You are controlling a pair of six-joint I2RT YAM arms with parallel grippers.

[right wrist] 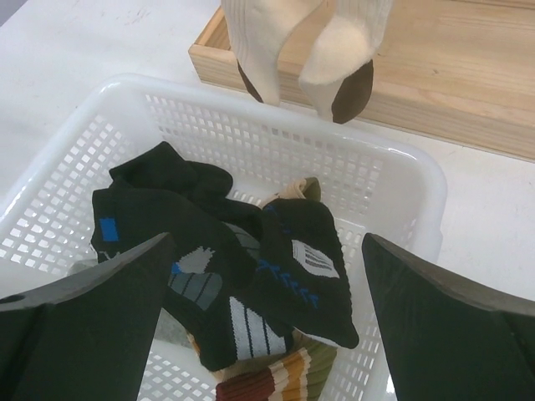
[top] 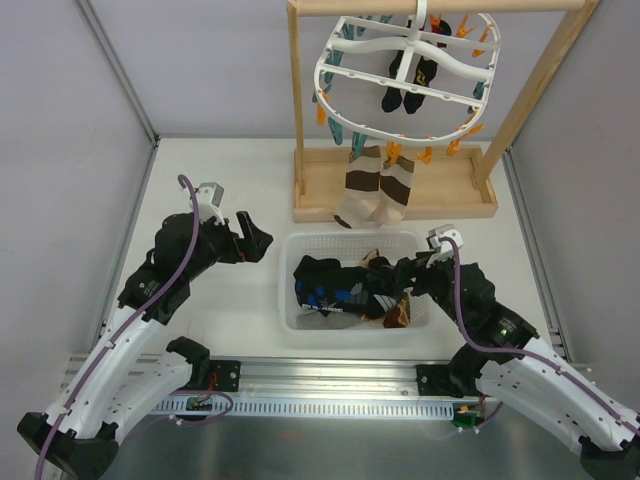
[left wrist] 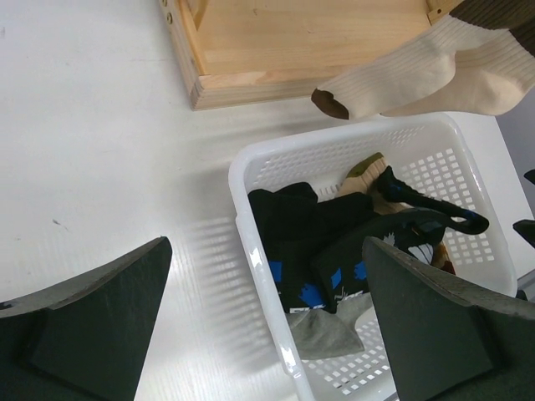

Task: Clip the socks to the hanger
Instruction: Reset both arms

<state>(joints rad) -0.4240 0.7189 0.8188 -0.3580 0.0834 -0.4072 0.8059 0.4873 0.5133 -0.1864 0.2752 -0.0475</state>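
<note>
The white oval hanger [top: 342,100], rimmed with orange and teal pegs, hangs from the wooden frame at the back. A banded tan, brown and white pair of socks [top: 378,185] [left wrist: 435,75] [right wrist: 276,42] dangles from its front pegs, and a black pair [top: 408,85] hangs inside the ring. More socks [top: 330,285] [left wrist: 309,234] [right wrist: 209,242], black and patterned, lie in a white basket [top: 350,240] [left wrist: 351,138] [right wrist: 251,134]. My left gripper [top: 255,238] [left wrist: 266,244] is open beside the basket's left wall. My right gripper [top: 385,280] [right wrist: 267,238] is open above the pile, holding nothing.
The wooden frame's base tray [top: 440,195] [left wrist: 309,42] [right wrist: 451,75] stands just behind the basket, with posts [top: 296,100] either side of the hanger. A striped red, orange and green sock [right wrist: 276,376] lies at the basket's near side. Grey walls enclose the table.
</note>
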